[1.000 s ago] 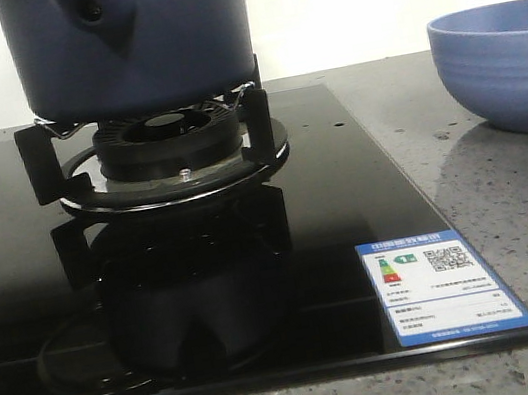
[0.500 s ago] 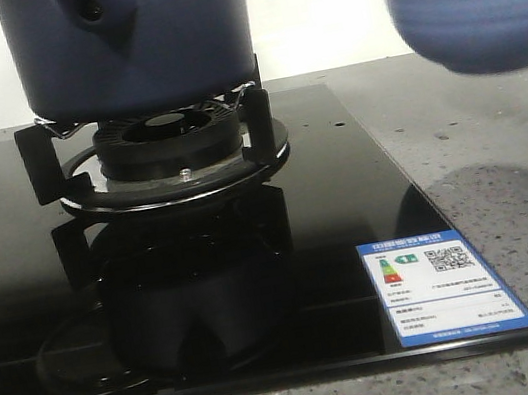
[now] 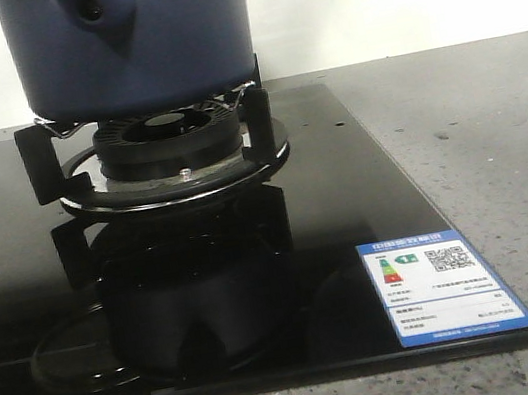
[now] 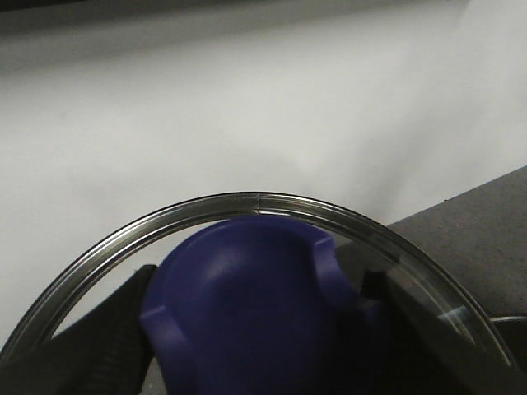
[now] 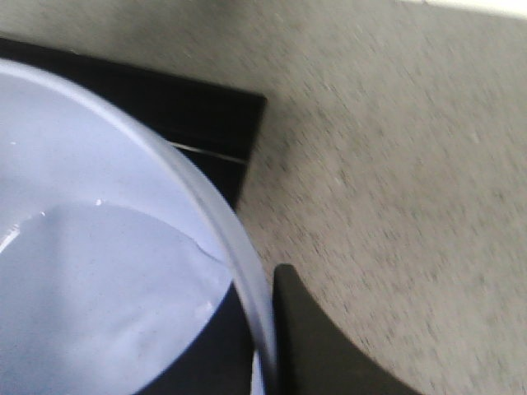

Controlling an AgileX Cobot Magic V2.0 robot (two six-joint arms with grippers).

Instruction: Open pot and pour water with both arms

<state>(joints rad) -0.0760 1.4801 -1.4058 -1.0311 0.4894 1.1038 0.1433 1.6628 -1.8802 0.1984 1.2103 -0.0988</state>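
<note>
While the large dark navy-blue round pot [image 3: 129, 43] is sitting on the black metal burner grate [image 3: 149, 146] of the glossy black glass cooktop [image 3: 346, 204], neither gripper is appearing in the front view, so the pot's position relative to the fingers cannot be judged there. Through the left wrist camera, dark fingers [image 4: 115, 329] are flanking the dark blue rounded knob [image 4: 247, 313] of a clear glass lid [image 4: 272, 204] and seem closed on it. Through the right wrist camera, a light-blue bowl [image 5: 239, 247] holding water [image 5: 90, 296] is hovering over the speckled grey countertop [image 5: 395, 164], one dark finger [image 5: 313, 346] pressing against its outer rim; its grip seems closed.
</note>
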